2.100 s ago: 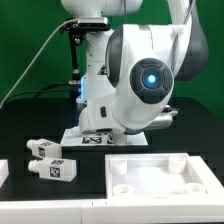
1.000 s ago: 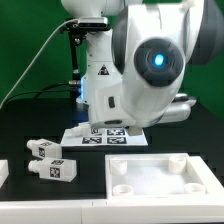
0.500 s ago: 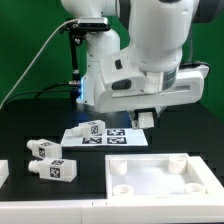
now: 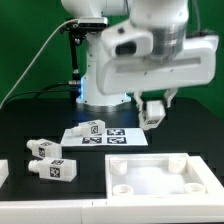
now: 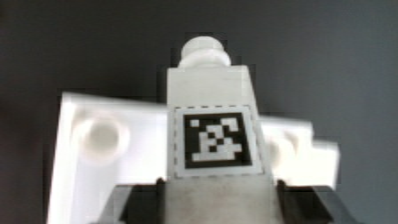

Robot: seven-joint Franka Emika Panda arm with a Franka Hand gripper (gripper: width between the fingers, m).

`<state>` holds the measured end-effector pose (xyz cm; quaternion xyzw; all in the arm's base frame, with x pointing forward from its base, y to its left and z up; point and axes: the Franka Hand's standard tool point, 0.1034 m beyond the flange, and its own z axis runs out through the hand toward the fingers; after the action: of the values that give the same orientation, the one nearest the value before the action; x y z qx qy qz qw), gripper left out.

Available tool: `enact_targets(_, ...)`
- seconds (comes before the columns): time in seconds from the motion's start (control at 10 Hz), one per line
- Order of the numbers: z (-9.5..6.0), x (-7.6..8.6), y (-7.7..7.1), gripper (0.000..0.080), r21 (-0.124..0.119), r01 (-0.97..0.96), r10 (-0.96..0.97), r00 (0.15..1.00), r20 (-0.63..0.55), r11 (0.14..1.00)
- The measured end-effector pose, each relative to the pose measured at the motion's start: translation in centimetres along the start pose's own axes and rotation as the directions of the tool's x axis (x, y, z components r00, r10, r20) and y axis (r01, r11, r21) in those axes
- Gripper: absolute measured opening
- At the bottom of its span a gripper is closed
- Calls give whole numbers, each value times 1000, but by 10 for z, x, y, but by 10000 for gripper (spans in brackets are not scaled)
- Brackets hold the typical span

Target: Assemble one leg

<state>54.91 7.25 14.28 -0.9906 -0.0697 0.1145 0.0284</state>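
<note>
The held leg (image 4: 152, 114), a small white blocky post, is gripped in the tool (image 4: 156, 104) and is kept clear of the desk (image 4: 30, 122), above the marker board (image 4: 120, 139) and towards the exterior view's right of it. In the wrist view the held leg (image 5: 214, 110) is seen lengthwise. Its wider end is clamped between the fingers, a black-and-white square tag is turned to the camera, and its narrower, rounded end is pointed away from the tool. A second leg (image 4: 92, 128) is laid on the marker board, at its end on the exterior view's left. A third leg (image 4: 44, 149) and a fourth leg (image 4: 56, 169) are laid on their sides on the desk, just beside each other, to the exterior view's left of the marker board, with tags shown on their faces.
</note>
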Motion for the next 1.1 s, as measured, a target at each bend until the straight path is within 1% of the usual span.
enact_targets(0.1, -18, 14, -6, 287, -5, 11, -12, 999, -40, 1000)
enact_targets(0.2, -26, 27, -6, 287, -12, 13, -15, 992, -123, 1000)
enact_targets(0.3, -25, 29, -3, 287, -21, 8, -12, 977, -214, 1000)
enact_targets(0.4, -22, 25, -1, 287, -28, 3, -10, 963, -270, 1000)
enact_targets(0.6, -23, 30, 4, 287, -44, -6, -12, 917, -399, 999)
enact_targets(0.7, -21, 30, 5, 287, -49, -9, -13, 902, -431, 999)
enact_targets(0.8, -25, 40, 5, 287, -59, -12, -19, 861, -508, 998)
enact_targets(0.9, -27, 55, 1, 287, -69, -11, -31, 813, -581, 998)
enact_targets(1.0, -26, 65, -4, 287, -66, -12, -32, 783, -622, 998)
enact_targets(1.1, -31, 72, -6, 287, -77, -14, -43, 722, -691, 997)
